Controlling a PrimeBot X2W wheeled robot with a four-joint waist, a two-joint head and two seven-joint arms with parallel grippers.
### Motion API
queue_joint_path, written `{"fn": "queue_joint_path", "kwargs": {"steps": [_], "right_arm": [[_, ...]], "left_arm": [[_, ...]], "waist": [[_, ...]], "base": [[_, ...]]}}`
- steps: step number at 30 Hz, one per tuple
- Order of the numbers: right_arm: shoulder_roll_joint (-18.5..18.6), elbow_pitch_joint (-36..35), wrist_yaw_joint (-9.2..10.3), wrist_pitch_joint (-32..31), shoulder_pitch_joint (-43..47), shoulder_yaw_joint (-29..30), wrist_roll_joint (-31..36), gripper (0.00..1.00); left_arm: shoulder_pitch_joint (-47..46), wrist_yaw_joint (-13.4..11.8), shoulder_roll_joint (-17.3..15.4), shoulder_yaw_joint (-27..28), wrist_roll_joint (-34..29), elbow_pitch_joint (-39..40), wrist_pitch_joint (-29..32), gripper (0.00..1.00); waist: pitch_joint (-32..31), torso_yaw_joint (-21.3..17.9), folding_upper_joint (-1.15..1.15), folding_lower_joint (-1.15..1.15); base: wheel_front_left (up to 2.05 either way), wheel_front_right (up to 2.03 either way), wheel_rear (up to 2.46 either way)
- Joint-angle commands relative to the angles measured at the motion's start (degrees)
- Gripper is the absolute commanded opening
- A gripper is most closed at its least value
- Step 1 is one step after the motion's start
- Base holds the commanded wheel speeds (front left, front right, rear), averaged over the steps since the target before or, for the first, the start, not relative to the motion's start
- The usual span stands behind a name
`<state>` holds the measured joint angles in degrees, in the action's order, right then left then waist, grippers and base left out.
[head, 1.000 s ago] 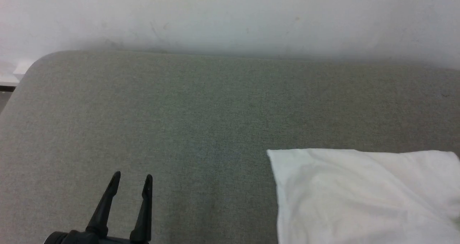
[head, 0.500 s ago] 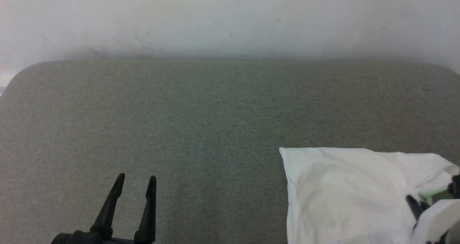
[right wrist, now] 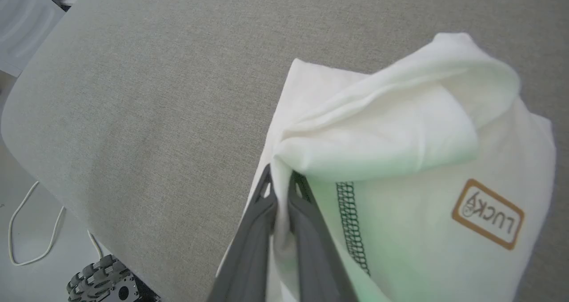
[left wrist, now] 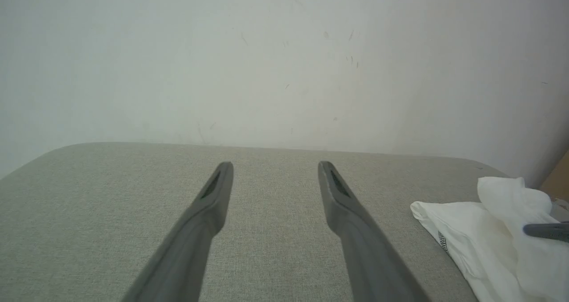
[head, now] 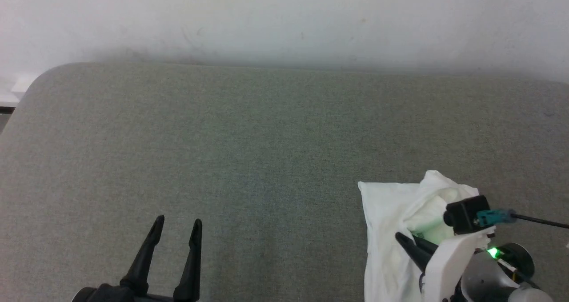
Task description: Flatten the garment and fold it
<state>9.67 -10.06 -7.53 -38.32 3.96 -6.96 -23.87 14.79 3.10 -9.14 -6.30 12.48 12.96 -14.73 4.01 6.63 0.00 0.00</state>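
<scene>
Garment (head: 386, 204) lying at grey pad's (head: 222, 137) near right; right gripper (right wrist: 280, 174) pinches a raised fold; left gripper (head: 178, 221) spread wide, empty; garment already laid flat, its right side now being folded over to the left.

A grey woven-fabric surface (head: 249, 151) with rounded corners spreads across the head view, and its far edge meets a white wall (head: 284, 17) marked with faint scuffs and small dark specks. Past the surface's left corner sits a white ledge (head: 13, 93) with a dark strip under it, and in the left wrist view a tan patch (left wrist: 561, 177), too cropped to identify, shows at the right edge. In the right wrist view a thin white cable (right wrist: 12, 237) lies in a loose loop on the pale floor (right wrist: 35, 231) below the surface's rounded edge.
</scene>
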Motion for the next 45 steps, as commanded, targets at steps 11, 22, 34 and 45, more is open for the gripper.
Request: {"fn": "queue_joint_path", "kwargs": {"steps": [11, 22, 34, 45], "right_arm": [[-2.6, 10.1, 0.04, -0.9, -4.5, -0.8, 3.9, 0.00], [-4.5, 18.9, 0.04, 1.7, -6.7, -2.8, 6.8, 1.00], [-1.8, 1.2, 0.04, -0.7, 2.2, 15.8, 4.7, 1.00], [-5.3, 9.3, 0.04, 3.6, 1.2, 19.4, 6.5, 1.00]], "left_arm": [[-1.7, 1.7, 1.2, 0.0, -0.8, -1.3, -0.3, 1.00], [-0.8, 2.3, 1.5, 0.3, -0.9, -2.4, -0.3, 1.00], [1.1, 1.9, 1.3, 1.0, -1.3, -0.8, -0.3, 1.00], [-0.8, 2.2, 0.7, 0.9, -1.6, -0.1, -0.3, 1.00]], "waist": [[1.2, 3.7, 0.00, 0.00], [-0.9, 3.8, 0.00, 0.00], [-2.0, 1.1, 0.00, 0.00], [2.1, 1.1, 0.00, 0.00]], "base": [[0.00, 0.00, 0.00], [0.00, 0.00, 0.00], [0.00, 0.00, 0.00], [0.00, 0.00, 0.00]]}}
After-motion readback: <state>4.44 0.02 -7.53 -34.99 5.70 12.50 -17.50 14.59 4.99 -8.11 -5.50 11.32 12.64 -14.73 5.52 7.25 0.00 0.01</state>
